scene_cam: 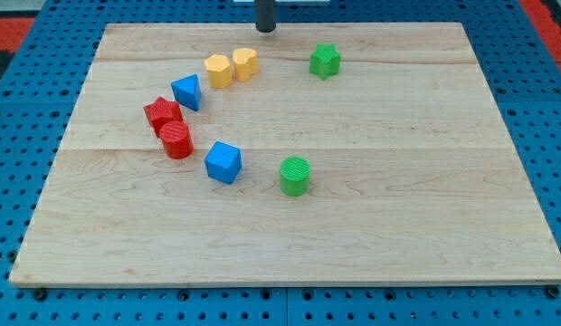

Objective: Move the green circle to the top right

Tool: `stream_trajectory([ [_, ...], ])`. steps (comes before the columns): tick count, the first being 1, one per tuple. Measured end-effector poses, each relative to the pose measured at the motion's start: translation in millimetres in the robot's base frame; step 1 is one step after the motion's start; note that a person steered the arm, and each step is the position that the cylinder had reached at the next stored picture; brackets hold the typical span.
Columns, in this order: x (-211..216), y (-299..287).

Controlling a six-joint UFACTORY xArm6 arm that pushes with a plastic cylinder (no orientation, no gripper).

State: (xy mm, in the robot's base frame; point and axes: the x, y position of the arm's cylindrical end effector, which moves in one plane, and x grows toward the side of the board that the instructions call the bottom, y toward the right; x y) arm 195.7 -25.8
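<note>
My tip (265, 30) sits at the view's top edge of the wooden board (425, 226), touching no block (a bare rod, nothing held). The green circle (295, 176) stands well below it and slightly to the view's right. From the green circle: blue cube (223, 162) just left; red cylinder (176, 140) and red star (162, 113) farther left; blue triangular block (186, 91) and two yellow blocks (218, 70) (245, 62) up-left; green star (324, 61) above.
</note>
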Motion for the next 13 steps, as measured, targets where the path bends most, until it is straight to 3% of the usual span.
stream_trajectory([
  [4, 7, -5],
  [7, 102, 20],
  [8, 91, 111],
  [9, 47, 171],
  [10, 93, 125],
  [11, 47, 68],
  [12, 5, 60],
  [13, -3, 124],
])
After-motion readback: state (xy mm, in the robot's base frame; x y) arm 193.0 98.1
